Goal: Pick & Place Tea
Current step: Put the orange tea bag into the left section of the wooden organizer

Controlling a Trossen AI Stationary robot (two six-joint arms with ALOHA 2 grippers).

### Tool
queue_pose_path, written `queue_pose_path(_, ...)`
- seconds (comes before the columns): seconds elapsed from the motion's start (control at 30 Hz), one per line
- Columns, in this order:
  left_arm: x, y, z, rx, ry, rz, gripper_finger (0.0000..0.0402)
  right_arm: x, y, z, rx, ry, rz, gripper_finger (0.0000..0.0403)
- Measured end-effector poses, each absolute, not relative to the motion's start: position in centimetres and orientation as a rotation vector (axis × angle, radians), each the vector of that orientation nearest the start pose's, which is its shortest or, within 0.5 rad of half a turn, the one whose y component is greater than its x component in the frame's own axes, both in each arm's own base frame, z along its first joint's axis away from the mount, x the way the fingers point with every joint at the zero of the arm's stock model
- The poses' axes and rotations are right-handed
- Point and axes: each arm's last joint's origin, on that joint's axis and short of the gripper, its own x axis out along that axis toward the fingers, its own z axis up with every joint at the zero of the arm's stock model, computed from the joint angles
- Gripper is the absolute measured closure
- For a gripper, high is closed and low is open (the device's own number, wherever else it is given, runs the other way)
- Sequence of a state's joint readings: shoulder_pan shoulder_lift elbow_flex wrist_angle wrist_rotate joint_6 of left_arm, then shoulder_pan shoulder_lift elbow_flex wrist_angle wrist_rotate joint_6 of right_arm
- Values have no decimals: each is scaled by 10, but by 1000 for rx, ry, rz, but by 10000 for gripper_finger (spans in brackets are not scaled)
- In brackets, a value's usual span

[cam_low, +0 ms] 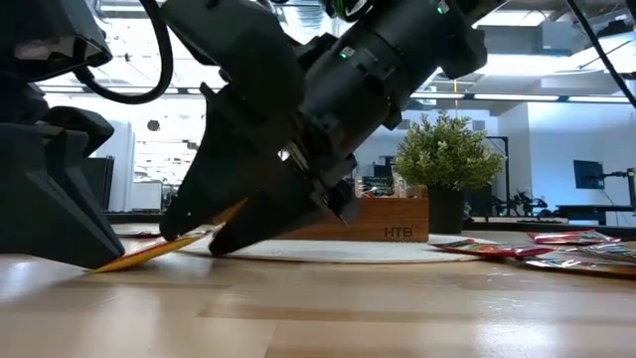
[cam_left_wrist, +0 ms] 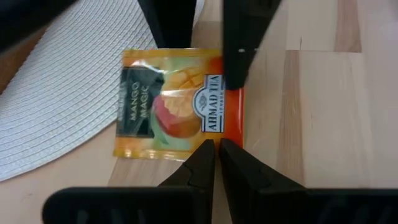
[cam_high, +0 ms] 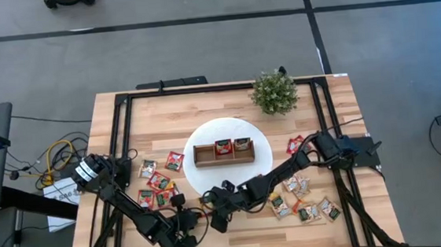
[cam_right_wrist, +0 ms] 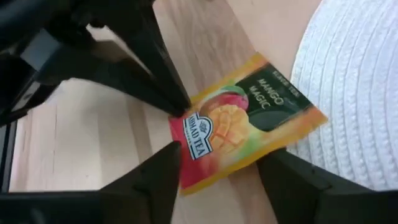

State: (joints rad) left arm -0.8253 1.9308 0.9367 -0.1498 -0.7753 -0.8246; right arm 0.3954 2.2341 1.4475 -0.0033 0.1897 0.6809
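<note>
A yellow-orange mango tea sachet (cam_left_wrist: 173,103) lay on the wooden worktop (cam_high: 204,109) near its front edge, one end lapping the rim of the white woven disc (cam_high: 206,136). The left gripper (cam_left_wrist: 216,148) had its fingers pinched on the sachet's red end, grasping it. The right gripper (cam_right_wrist: 217,165) stood with its jaws spread to either side of the same end, not clamped.

On the disc sat a narrow wooden box (cam_high: 224,151) with a red sachet in one compartment and a beige-and-dark one in another. Loose sachets (cam_high: 159,182) lay scattered between the disc and the worktop's left edge, and another cluster (cam_high: 305,200) lay toward the front right corner. A small green plant (cam_high: 274,92) stood near the back edge, right of centre.

A black frame (cam_high: 122,123) ran along the worktop's edges. The back left part of the worktop was bare wood. Around the table was grey floor marked with dark lines; yellow cables (cam_high: 57,156) lay off the left edge. The low view showed a bright office space behind.
</note>
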Motion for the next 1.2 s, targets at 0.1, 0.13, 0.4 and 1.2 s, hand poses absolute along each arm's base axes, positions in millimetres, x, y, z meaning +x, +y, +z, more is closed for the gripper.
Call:
queue_pose_path(0.1, 241, -232, 98, 37, 723, 269, 378, 431, 175, 113, 401, 770, -91, 261)
queue_pose_path(0.13, 241, -232, 98, 40, 721, 270, 378, 431, 176, 112, 387, 767, -98, 280)
queue_pose_path(0.4, 234, -232, 124, 40, 653, 280, 365, 427, 183, 113, 214, 728, -136, 393)
queue_pose_path(1.2, 195, -213, 122, 15, 261, 578, 196, 410, 202, 109, -14, 510, -305, 402)
